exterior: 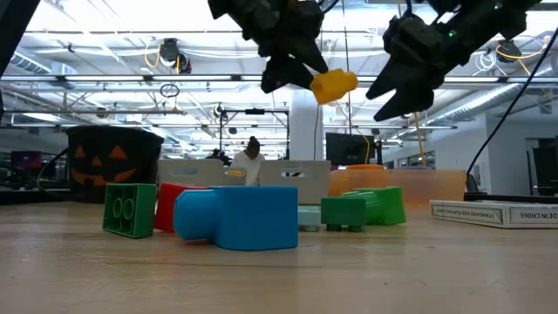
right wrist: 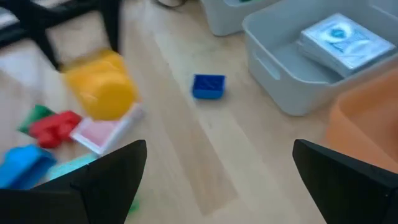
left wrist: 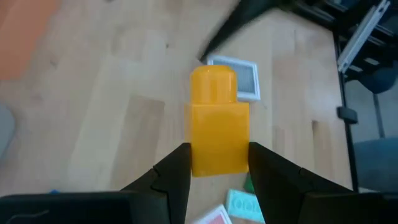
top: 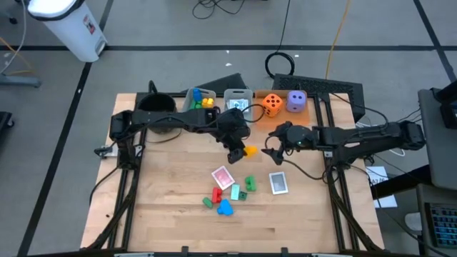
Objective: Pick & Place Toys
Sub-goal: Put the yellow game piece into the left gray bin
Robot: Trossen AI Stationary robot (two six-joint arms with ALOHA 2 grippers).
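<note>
A yellow block (top: 249, 150) sits in the black left gripper (top: 239, 153). The worktop (top: 171, 207) is pale wood grain. On it lie red (top: 216, 194), green (top: 249, 183) and blue (top: 226, 208) blocks and a pink-backed card (top: 223, 177). An orange die (top: 271, 103) has dark spots; a purple die (top: 296, 101) has dark ones too.

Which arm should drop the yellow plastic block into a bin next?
Right. The left gripper still clamps the yellow plastic block above the table; the right gripper is open and empty beside it, ready to take the block over.
</note>
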